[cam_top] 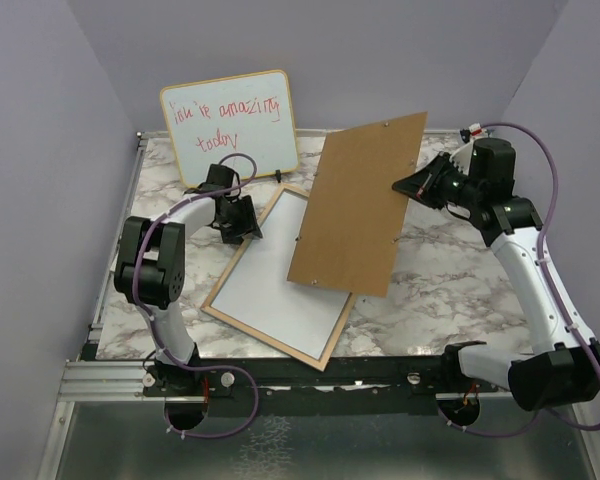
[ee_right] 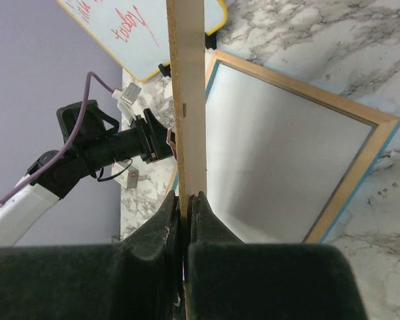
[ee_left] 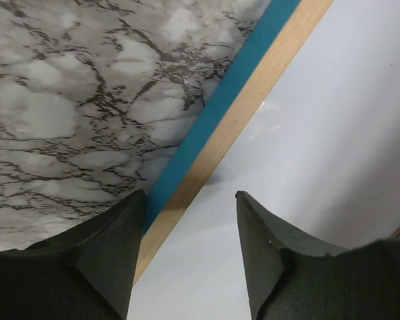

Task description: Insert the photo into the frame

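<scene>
Arm bases sit closest, bolted to the black rail (cam_top: 310,375) at the near edge, L arm on the left, R arm on the right.

Counter (cam_top: 460,280): marble pattern, fills most of the top view.

Frame (cam_top: 280,280): lies flat on the counter, left of centre, turned at an angle, light wood face up w/ a blue strip showing along its outer edge. Its inside shows plain white; can't tell if that is the pane or sth lying in it. No balloon picture shows on it from any view.

Backing board (cam_top: 360,205): plain brown, lifted off the counter and tilted. In the top view its lower end overlaps the frame's right side. Small tabs along its edges. From the R wrist it shows edge-on, rising straight up from the fingers.

Whiteboard (cam_top: 230,125): red handwriting, yellowish rim, stands at the back left by the wall, behind the frame's far corner.

R end effector (ee_right: 185,197): clamped together on the backing board's edge, at the board's right side.

L end effector (ee_left: 190,197): jaws apart, straddling the frame's left rim near its far corner. One finger (ee_left: 113,253) is over the marble and blue strip, the other over the white inside. Can't tell if they touch the rim.
</scene>
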